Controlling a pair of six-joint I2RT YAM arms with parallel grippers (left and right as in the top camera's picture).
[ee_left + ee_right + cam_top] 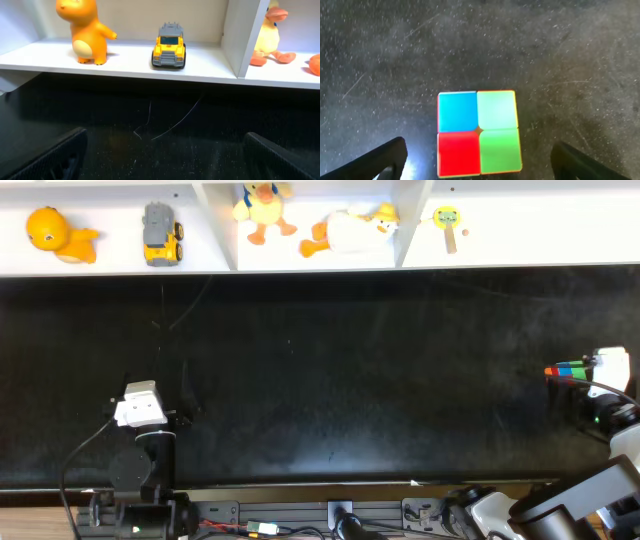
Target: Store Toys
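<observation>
A colour cube [479,132] with blue, red and green squares on top lies on the black table [470,45], seen near the right edge as the cube [568,369] in the top view. My right gripper [480,167] hangs open straight above it, one finger on each side, touching nothing. On the white shelf [320,260] at the back stand an orange figure [62,235], a yellow truck [162,235], a yellow duck plush [264,210], a white duck plush [350,230] lying down and a small rattle [447,222]. My left gripper [165,165] is open and empty at the front left, facing the truck [169,46].
Upright white dividers [242,35] split the shelf into compartments. The orange figure [85,30] and truck share one; the duck [270,35] is in the adjoining one. A wide stretch of black table lies between the arms and the shelf.
</observation>
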